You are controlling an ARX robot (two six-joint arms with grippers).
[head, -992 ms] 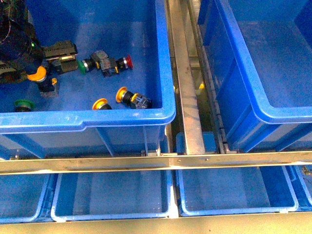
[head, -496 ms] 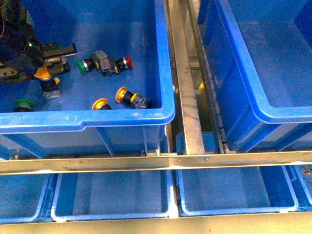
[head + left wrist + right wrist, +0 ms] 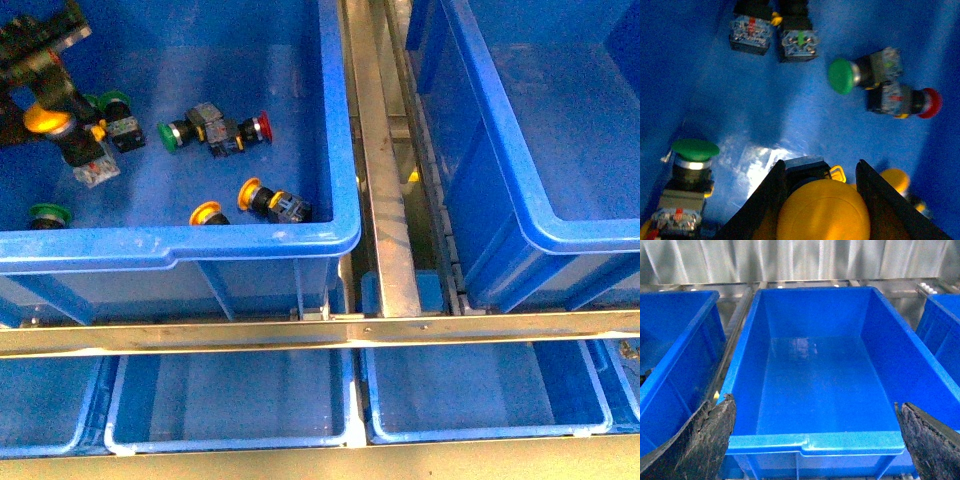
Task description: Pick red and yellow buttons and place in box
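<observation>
Yellow button (image 3: pixel 822 212): clamped in the left hand (image 3: pixel 821 167).
Risk: we fear its smooth cap slipping before the box (image 3: pixel 815 444).
Right hand (image 3: pixel 812 412): spread wide, empty.

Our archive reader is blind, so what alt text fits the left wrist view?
The left gripper clamps a yellow-capped button between two black fingers. Beyond it, on a blue bin floor, lie two green-capped switches, a red-capped button and others.
</observation>
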